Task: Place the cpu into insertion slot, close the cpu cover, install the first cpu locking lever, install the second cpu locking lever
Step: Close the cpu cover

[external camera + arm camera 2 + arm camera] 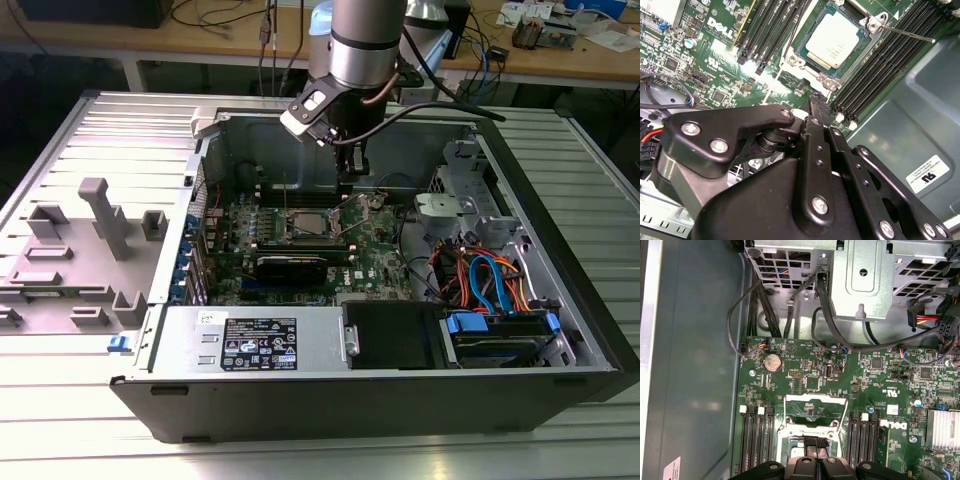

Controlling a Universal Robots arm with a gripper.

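We see the arm (366,40) stand upright at the top centre of the exterior view. Its gripper (352,170) (fingers (816,125) drawn together) points down, just above centre.

The cpu (836,39) lay in the insertion slot (810,62) on the motherboard (700,60), with memory slots (880,55) flanking it on both sides.

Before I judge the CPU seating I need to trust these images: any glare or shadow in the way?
Second wrist view: white glare on the motherboard near the memory slots, the cpu itself evenly lit. Exterior view: the table blown out at the view's left. First wrist view: even light.
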